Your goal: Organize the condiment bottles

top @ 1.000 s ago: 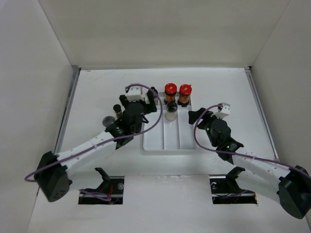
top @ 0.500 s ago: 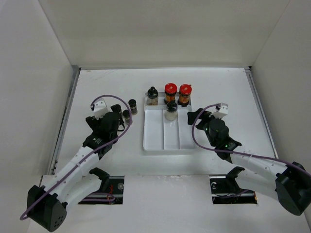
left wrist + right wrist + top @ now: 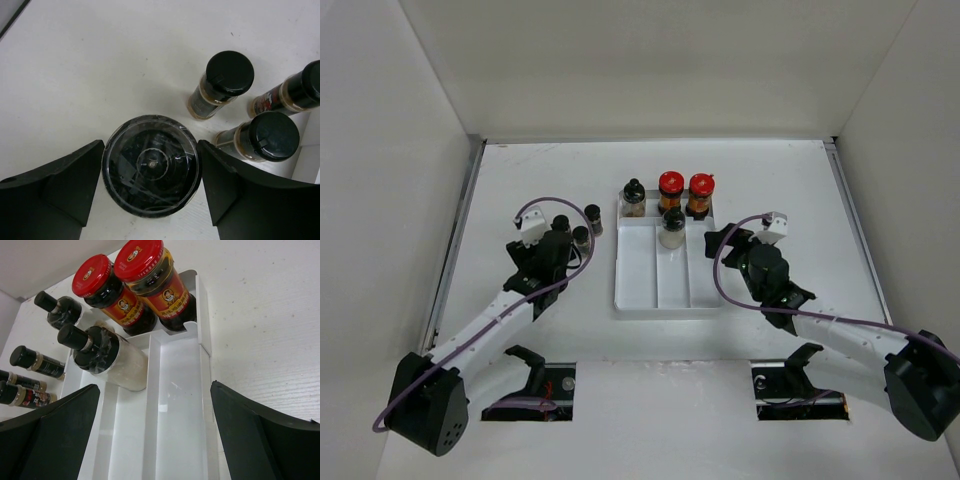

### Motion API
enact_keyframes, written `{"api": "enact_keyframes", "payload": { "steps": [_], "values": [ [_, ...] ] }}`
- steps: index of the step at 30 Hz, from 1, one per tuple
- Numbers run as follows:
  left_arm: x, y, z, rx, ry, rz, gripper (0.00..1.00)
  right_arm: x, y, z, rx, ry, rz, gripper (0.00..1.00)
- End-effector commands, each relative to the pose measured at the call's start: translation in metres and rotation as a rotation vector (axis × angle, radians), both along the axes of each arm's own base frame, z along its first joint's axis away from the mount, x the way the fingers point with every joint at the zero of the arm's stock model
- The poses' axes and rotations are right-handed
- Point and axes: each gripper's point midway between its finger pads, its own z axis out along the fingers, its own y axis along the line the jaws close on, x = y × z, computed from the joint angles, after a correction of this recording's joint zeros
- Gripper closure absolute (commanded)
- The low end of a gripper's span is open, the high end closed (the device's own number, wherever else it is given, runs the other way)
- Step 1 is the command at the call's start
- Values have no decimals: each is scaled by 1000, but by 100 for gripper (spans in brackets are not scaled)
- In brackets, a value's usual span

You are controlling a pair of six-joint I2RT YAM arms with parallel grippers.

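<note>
My left gripper (image 3: 550,248) (image 3: 151,145) stands left of the tray, its jaws pressed on both sides of a wide clear-lidded jar (image 3: 150,167) with dark contents, standing on the table. Three slim black-capped bottles (image 3: 225,80) (image 3: 582,236) stand just beyond it. Two red-capped jars (image 3: 670,186) (image 3: 139,262) stand at the far end of the white divided tray (image 3: 665,295). A black-capped bottle (image 3: 634,197) stands left of them. A bottle with white contents (image 3: 672,229) (image 3: 117,365) stands in the middle lane. My right gripper (image 3: 725,238) (image 3: 155,387) is open and empty over the tray's right lane.
White walls enclose the table on the left, back and right. The tray's near half (image 3: 180,430) holds nothing. A metal strip (image 3: 460,230) runs along the table's left edge.
My left arm swung from the tray's far left corner out to the left, leaving a black-capped bottle there, then edged right over the wide jar. The right arm barely moved.
</note>
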Motion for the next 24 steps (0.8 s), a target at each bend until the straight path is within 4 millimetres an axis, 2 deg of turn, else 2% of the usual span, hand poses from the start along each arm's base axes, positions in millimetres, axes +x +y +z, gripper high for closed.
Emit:
{"api": "enact_keyframes", "payload": {
  "steps": [1,3,6,10,12,14,17,21,24],
  "values": [
    [13,-5,13,-43,-79,-1,30,8,7,28,55,-71,7,0],
    [11,-5,17,-47,-93,2,39,8,7,28,54,-71,8,0],
    [7,-4,36,-57,-148,-2,49,8,7,27,53,-70,8,0],
    [-1,-3,77,-60,-218,-22,52,8,7,28,58,-72,8,0],
    [-4,-11,97,-74,-238,-61,52,8,6,30,57,-76,5,0],
    [-4,-30,116,-102,-256,-126,52,7,5,30,63,-78,3,0],
    [-3,-70,137,-138,-273,-248,52,5,3,31,69,-83,-3,0],
    [-4,-132,147,-145,-257,-404,51,5,0,31,70,-86,-12,0],
    [1,-166,145,-173,-258,-469,50,5,-4,32,72,-90,-26,0]
  ]
}}
